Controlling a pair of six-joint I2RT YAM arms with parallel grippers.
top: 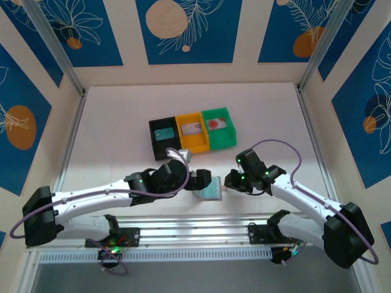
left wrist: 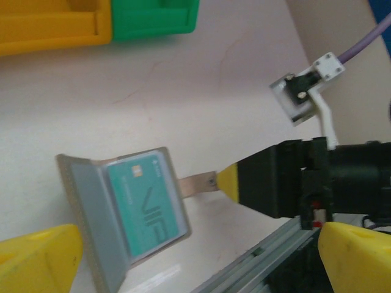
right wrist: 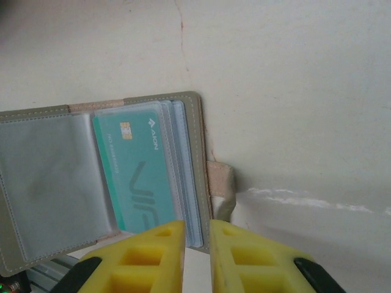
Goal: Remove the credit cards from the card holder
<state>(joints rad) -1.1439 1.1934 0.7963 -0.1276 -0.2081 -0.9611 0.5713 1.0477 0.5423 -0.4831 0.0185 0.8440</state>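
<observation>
The grey-taupe card holder (right wrist: 197, 152) lies open on the table near the front edge, also seen in the top view (top: 208, 188). A teal card (right wrist: 139, 180) sits in its clear pocket (left wrist: 144, 202). My right gripper (right wrist: 197, 256) is slightly open at the holder's right side by the snap strap (right wrist: 221, 180); its yellow fingertip (left wrist: 229, 182) meets the strap (left wrist: 197, 184). My left gripper (left wrist: 195, 268) is open, its fingers (left wrist: 38, 256) wide apart on either side of the holder. Three more cards lie in the bins: one teal (top: 164, 134), one greyish (top: 192, 129), one with a red dot (top: 214, 124).
A black bin (top: 153, 144), an orange bin (top: 183, 142) and a green bin (top: 230, 137) stand side by side behind the holder. A metal rail (top: 195, 235) runs along the table's front edge. Walls enclose the back and both sides.
</observation>
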